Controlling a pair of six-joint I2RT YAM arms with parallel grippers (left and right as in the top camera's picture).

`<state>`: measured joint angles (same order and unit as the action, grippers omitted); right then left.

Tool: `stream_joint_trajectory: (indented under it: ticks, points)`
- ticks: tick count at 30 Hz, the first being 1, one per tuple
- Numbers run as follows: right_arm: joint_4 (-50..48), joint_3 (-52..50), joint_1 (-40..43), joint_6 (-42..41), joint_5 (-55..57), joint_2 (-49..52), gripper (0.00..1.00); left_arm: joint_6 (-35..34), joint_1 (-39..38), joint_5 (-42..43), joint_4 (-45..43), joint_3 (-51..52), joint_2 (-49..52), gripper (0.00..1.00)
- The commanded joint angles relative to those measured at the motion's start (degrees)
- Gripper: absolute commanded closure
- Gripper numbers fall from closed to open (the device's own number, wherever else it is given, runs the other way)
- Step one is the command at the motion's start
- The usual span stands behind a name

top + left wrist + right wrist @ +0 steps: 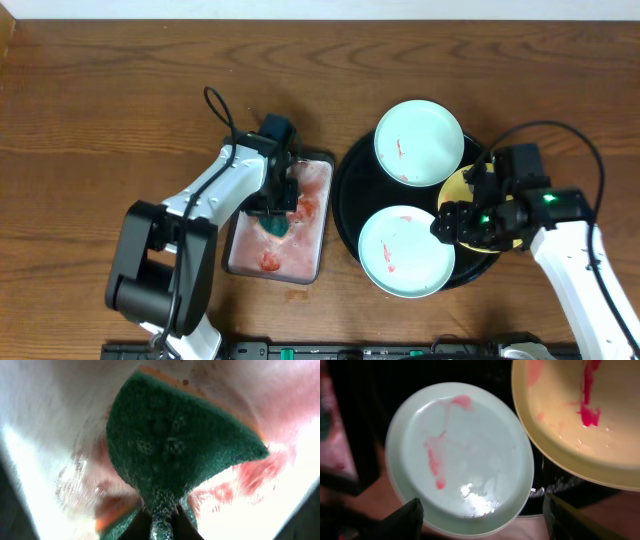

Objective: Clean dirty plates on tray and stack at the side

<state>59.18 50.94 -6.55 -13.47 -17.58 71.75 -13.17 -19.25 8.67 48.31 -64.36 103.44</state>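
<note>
Left side: the left arm reaches down into a rectangular silver pan [305,262]. The pan's long axis runs from the far side to the near side, slightly tilted, and its floor is smeared red.

Left claw [162,521]: closed, pinching a teal sponge [175,445] across its middle. The sponge widens on both sides of the fingertips. An orange layer shows along its far edge. It sits against the wet pan floor.

Centre to right: the black round tray [345,200] lies just beside the pan on the brown worktop [100,100]. All three plates are on it, flat and face up. They are round, so they have no long axis.
- The far mint plate [418,142] sits at the tray's far rim with faint red marks.
- The near mint plate [465,455] sits at the near rim with red streaks across its well.
- The yellow plate [570,420] is toward the tray's right side, between the two mint plates. It has a red smear and is partly hidden by the right arm in the overhead view.

Right claw [485,522]: open, fingers spread wide, holding nothing. It hangs over the near mint plate's edge, next to the yellow plate. I can't tell whether it touches the plate.
</note>
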Motion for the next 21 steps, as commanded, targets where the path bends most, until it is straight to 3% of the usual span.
stream_joint_trajectory:
  ticks: [1, 10, 13, 21]
  points:
    - [-3.5, -4.0, -0.4, -2.4, 0.7, 1.7, 0.31, 0.5, 0.0, -1.0, 2.2, -1.0, -4.8, 0.93]
    - [-9.4, -9.0, -0.4, -7.4, 4.6, 11.1, 0.64, 0.5, 0.0, -0.8, 4.5, -1.0, -10.9, 0.93]
    - [-10.6, -9.1, -0.4, -7.7, 9.6, 14.4, 0.66, 0.5, 0.0, -0.1, 5.1, -1.0, -11.5, 0.93]
    - [-12.5, -9.0, -1.6, -3.6, 3.6, 17.5, 0.65, 0.5, 0.0, -0.1, 5.7, -1.0, -11.8, 0.93]
